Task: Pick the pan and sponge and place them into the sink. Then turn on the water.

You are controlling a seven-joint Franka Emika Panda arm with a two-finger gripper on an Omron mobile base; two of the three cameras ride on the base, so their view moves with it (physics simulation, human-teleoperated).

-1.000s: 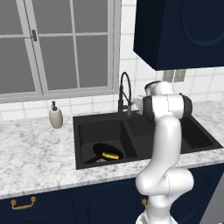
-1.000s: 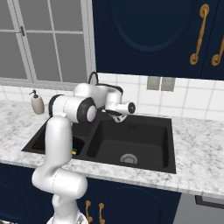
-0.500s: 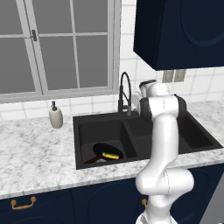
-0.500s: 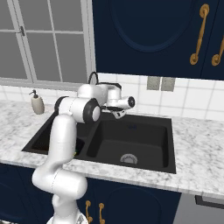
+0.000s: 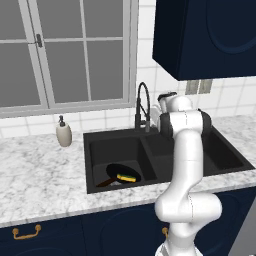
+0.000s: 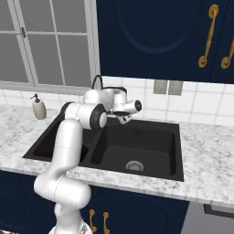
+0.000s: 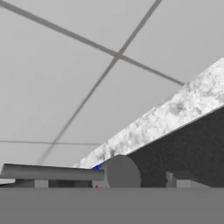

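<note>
The black pan (image 5: 118,171) lies in the left basin of the black sink (image 5: 98,150), its reddish-brown handle pointing left. The yellow sponge (image 5: 128,178) rests on the pan's near rim. My gripper (image 6: 124,119) hovers open and empty over the back of the sink's (image 6: 153,144) right basin, beside the black coil-spring faucet (image 5: 142,105). In the hand view a grey faucet lever (image 7: 52,172) and its round grey hub (image 7: 123,173) sit close below, in front of the tiled wall. No stream comes from the spout.
A beige soap dispenser (image 5: 63,134) stands on the marble counter (image 5: 40,172) left of the sink. A window fills the wall behind it, and dark blue cabinets (image 5: 205,37) hang above right. The right basin holds a grey drain (image 6: 134,166).
The hand has crept a little back toward the faucet and the wall. The pan and sponge have stayed in the left basin.
</note>
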